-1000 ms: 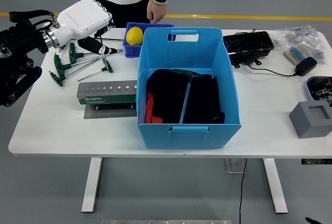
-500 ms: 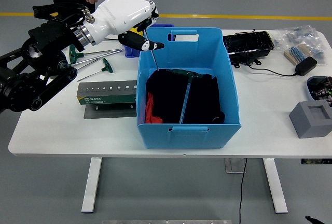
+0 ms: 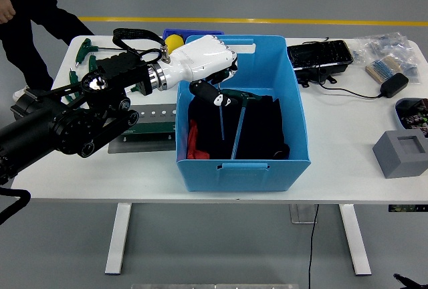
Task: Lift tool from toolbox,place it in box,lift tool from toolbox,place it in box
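My left hand (image 3: 218, 85), white with a black thumb, is over the left half of the blue box (image 3: 295, 118). It is shut on a T-handle wrench (image 3: 221, 120), whose thin shaft hangs down inside the box over black cloth. Another green-handled wrench (image 3: 238, 127) lies in the box, leaning on the cloth. The green toolbox stand (image 3: 152, 118) sits left of the box, partly hidden by my black forearm. More green T-handle wrenches (image 3: 85, 49) lie at the table's far left. My right hand is out of sight but for a dark fingertip at the bottom right corner.
A yellow ball (image 3: 174, 40) sits in a small blue bin behind the box. To the right are a black tray (image 3: 319, 55), a charger with cable (image 3: 393, 85), bagged parts (image 3: 388, 49) and a grey block (image 3: 400, 154). A person in dark trousers (image 3: 33, 8) stands at the far left corner.
My left arm swung right and down from the toolbox side, carrying the wrench into the blue box. The person walked from behind the table's middle to its far left.
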Robot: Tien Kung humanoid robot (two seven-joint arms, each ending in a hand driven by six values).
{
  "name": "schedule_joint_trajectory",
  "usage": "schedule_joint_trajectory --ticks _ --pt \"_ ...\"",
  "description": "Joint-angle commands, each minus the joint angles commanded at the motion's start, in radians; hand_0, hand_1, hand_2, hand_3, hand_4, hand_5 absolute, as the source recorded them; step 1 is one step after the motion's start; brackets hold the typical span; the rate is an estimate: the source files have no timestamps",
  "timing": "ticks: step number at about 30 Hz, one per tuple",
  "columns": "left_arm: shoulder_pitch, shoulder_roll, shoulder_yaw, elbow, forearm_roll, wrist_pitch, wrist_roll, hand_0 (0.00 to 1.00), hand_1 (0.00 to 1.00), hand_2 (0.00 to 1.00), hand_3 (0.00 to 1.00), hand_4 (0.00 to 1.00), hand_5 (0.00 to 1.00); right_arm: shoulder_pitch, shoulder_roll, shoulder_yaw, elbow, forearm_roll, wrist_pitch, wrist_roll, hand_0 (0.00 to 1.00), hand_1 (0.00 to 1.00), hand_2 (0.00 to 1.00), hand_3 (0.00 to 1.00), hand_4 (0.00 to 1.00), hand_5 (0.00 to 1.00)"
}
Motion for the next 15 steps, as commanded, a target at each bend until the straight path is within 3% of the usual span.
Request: schedule_joint_trajectory --ticks 1,6,7,10,12,13,15 --pt "0.001 0.000 0.001 0.001 0.005 -0.019 0.002 0.327 0.358 0.465 0.543 0.959 0.533 0.001 -0.001 -0.002 0.000 0.003 -0.001 0.001 0.620 0.602 0.672 0.551 0.779 0.650" --pt "0.008 0.004 0.000 -0.005 0.034 -0.086 0.000 0.327 0.358 0.465 0.543 0.959 0.533 0.002 0.000 -0.004 0.001 0.007 -0.004 0.001 0.620 0.602 0.672 0.551 0.779 0.650" --pt "0.009 0.005 -0.001 -0.006 0.036 -0.095 0.000 0.418 0.511 0.610 0.602 0.985 0.575 0.002 0.000 -0.004 0.001 0.007 -0.004 0.000 0.619 0.602 0.672 0.554 0.780 0.649" --pt "0.015 0.011 -0.015 -0.016 0.038 -0.134 -0.001 0.418 0.511 0.610 0.602 0.985 0.575 0.001 0.000 0.000 0.000 0.000 -0.002 -0.001 0.619 0.602 0.672 0.554 0.780 0.649" --pt "0.019 0.014 -0.026 -0.023 0.033 -0.143 -0.005 0.418 0.511 0.610 0.602 0.985 0.575 0.000 0.000 0.001 0.000 -0.001 -0.001 -0.002 0.619 0.602 0.672 0.554 0.780 0.649" --pt "0.021 0.016 -0.031 -0.026 0.029 -0.140 -0.009 0.492 0.606 0.694 0.631 0.998 0.596 -0.001 0.000 0.002 0.000 -0.003 0.000 -0.002 0.619 0.602 0.672 0.555 0.781 0.650" --pt "0.025 0.018 -0.044 -0.031 0.021 -0.127 -0.020 0.492 0.606 0.694 0.631 0.998 0.596 -0.001 0.000 0.002 0.000 -0.005 0.001 -0.003 0.619 0.602 0.672 0.555 0.781 0.650"
